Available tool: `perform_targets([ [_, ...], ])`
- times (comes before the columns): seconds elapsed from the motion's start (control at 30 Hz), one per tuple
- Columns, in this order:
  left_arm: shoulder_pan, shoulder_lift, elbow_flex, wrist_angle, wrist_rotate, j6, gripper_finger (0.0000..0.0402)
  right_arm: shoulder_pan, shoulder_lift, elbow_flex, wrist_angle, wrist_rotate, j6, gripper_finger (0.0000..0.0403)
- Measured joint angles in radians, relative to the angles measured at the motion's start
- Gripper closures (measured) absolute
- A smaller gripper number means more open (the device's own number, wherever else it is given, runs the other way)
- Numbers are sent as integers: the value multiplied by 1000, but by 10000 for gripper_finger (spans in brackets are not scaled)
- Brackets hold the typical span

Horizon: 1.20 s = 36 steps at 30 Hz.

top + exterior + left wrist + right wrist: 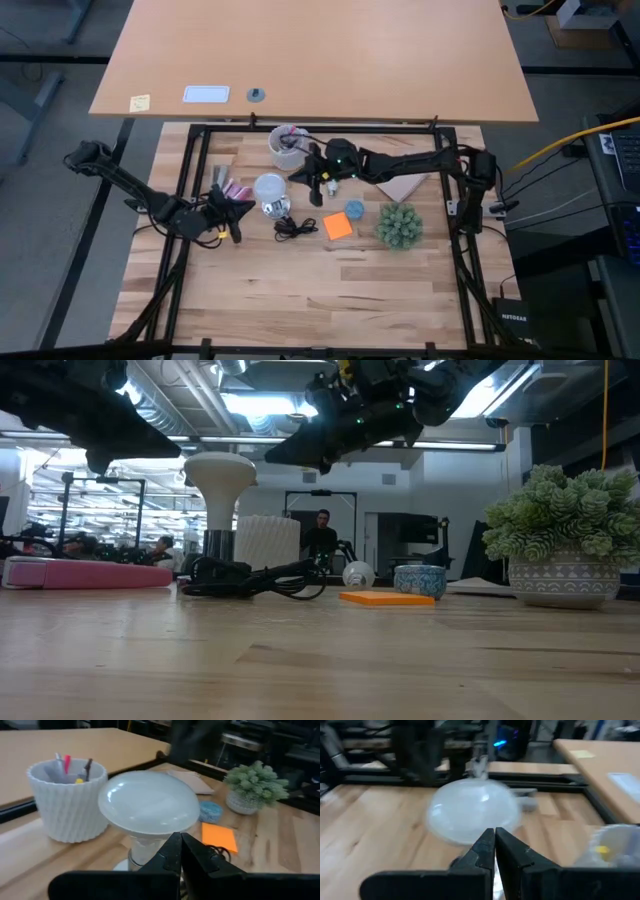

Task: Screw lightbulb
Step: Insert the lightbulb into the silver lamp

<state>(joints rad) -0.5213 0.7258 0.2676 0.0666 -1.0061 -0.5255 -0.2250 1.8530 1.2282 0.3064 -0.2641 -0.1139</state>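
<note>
Standing upright in its silver socket, the lightbulb sits between both grippers — neither touches it.

Left gripper hangs just beside the bulb, fingers pressed together, holding nothing; right gripper hovers on the bulb's other side, also closed and empty, with the white pen cup near it.

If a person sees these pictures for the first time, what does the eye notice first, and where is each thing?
The white frosted lightbulb stands out first, upright in its silver socket near the table's middle. Both dark grippers hang shut beside it: the left gripper on its left, the right gripper on its right, above the table. After that come the bright orange sticky note and the green potted plant, further right.
</note>
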Motion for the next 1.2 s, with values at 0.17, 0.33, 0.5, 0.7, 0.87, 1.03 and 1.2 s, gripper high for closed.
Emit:
perform_targets([
  [0.17,-4,13,0,0,5,-25,401,-27,8,0,82,12,0,384],
  [0.33,-2,48,0,33,5,-20,401,-31,45,0,146,11,2,384],
  [0.5,-2,78,0,69,3,8,402,-30,77,-1,164,10,5,384],
  [0.7,0,94,0,82,-27,9,402,-30,94,-1,171,-24,40,384],
  [0.87,0,95,0,78,-94,9,401,-16,94,-1,170,-40,43,384],
  [1.03,0,95,0,70,-110,9,402,13,94,0,161,-41,47,384],
  [1.2,17,95,0,68,-121,9,402,35,94,0,163,-26,47,384],
])
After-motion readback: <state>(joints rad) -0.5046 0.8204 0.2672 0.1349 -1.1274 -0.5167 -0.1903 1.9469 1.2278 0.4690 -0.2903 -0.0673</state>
